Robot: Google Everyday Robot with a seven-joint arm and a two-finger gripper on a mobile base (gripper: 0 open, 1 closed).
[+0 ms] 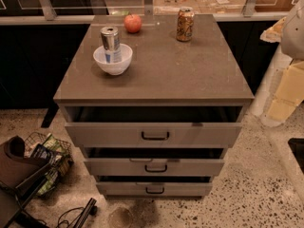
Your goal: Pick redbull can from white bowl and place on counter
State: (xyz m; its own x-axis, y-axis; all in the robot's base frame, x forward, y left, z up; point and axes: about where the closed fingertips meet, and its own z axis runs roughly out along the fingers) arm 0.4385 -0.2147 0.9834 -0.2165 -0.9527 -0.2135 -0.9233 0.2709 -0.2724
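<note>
The redbull can (pixel 110 42), slim and silver with a blue and white label, stands upright inside the white bowl (pixel 113 64). The bowl sits on the left part of the grey-brown counter (pixel 180 70). My gripper is in view. Its white and cream parts show at the right edge, off to the side of the counter and far from the can.
An orange-gold can (pixel 185 24) and a red apple (pixel 133 23) stand at the counter's back. Three drawers (pixel 154 135) with dark handles stand slightly open below. A wire basket (pixel 50 158) and cables lie on the floor at the lower left.
</note>
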